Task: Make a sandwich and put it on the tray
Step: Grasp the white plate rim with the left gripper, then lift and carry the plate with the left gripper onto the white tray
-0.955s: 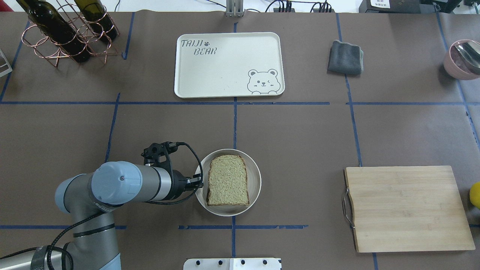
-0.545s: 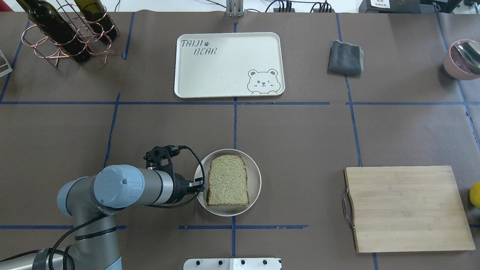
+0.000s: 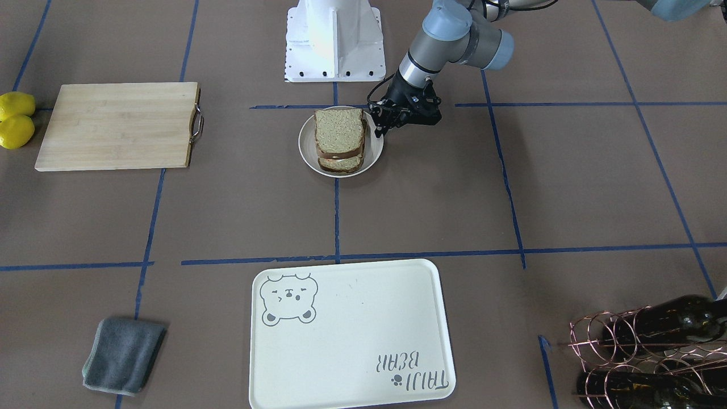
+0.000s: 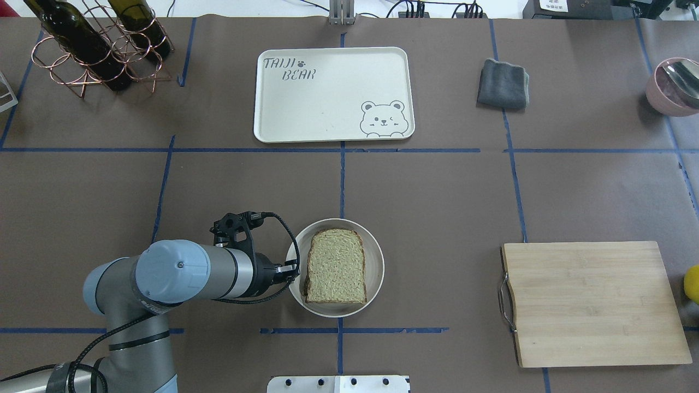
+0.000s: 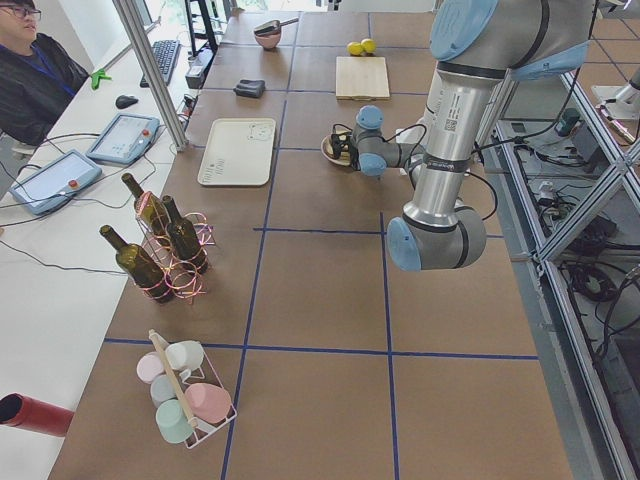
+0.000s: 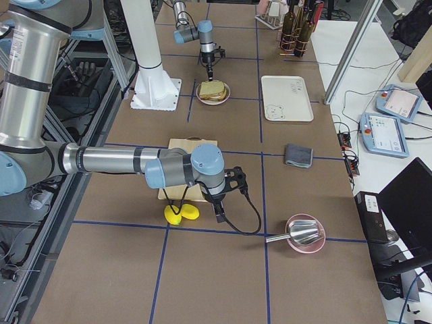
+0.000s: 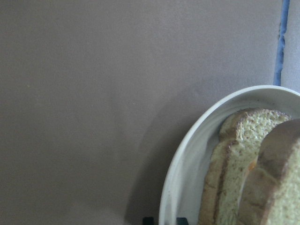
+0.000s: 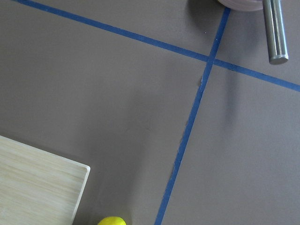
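The sandwich (image 4: pixel 335 266), two tan speckled bread slices with dark crusts and a little white and orange showing between them, lies in a round white dish (image 4: pixel 377 254) on the brown paper-covered surface (image 4: pixel 437 207). The left gripper (image 4: pixel 294 269) sits at the dish's rim on the robot's left, with its jaws clamped on that rim, one tip inside and one outside. The large cream-white rectangular tray (image 4: pixel 327 103) with a grey bear drawing lies well apart across the surface. The right gripper (image 6: pixel 219 214) hangs near two yellow lemons (image 3: pixel 15 130), just off the pale wooden cutting board (image 4: pixel 590 300); I cannot tell how its jaws stand.
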You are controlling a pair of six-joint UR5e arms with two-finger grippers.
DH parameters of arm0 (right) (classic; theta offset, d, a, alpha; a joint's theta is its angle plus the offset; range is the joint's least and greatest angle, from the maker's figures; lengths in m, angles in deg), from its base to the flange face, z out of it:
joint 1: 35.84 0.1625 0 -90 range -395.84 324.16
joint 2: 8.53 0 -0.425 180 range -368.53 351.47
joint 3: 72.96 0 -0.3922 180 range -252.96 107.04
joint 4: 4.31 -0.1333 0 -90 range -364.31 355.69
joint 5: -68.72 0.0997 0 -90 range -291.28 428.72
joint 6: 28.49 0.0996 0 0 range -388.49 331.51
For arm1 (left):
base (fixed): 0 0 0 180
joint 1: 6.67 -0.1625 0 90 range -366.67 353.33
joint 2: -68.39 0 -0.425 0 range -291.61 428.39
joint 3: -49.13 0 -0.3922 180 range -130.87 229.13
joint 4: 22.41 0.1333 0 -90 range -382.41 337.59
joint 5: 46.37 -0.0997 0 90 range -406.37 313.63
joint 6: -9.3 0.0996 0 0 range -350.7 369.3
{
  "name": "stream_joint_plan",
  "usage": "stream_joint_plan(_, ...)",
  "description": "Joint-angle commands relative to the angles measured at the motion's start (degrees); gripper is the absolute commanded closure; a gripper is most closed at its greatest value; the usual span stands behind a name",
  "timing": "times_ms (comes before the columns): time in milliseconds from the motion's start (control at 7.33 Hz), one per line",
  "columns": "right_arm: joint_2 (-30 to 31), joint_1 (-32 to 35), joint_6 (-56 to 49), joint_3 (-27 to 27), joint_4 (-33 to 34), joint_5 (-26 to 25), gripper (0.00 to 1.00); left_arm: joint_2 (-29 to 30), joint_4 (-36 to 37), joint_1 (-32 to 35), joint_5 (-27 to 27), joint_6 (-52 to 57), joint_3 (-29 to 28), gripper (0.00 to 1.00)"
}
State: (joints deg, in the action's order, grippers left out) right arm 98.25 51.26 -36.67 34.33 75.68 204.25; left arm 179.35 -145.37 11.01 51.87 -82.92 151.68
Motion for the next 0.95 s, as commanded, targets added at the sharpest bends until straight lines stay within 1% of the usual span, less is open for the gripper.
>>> stream_joint_plan(0,-0.1,0.0,0.0,0.0,0.0,0.0,0.00,0.0,0.0,0.2,0.4,0.3,1.2,1.00)
stream_joint_plan(136,-0.1,0.0,0.0,0.0,0.0,0.0,0.00,-0.1,-0.1,0.6,1.1,0.4,2.3,1.00)
stream_joint_plan(273,-0.1,0.0,0.0,-0.1,0.0,0.0,0.00,0.0,-0.3,2.9,4.0,0.1,2.4,1.00)
stream_joint_plan(409,-0.1,0.0,0.0,-0.2,-0.1,0.0,0.00,0.1,-0.3,5.7,7.3,0.3,2.5,1.00)
stream_joint_plan(818,-0.1,0.0,-0.1,-0.4,-0.1,0.0,0.00,1.9,0.0,14.8,13.4,5.0,1.1,1.00)
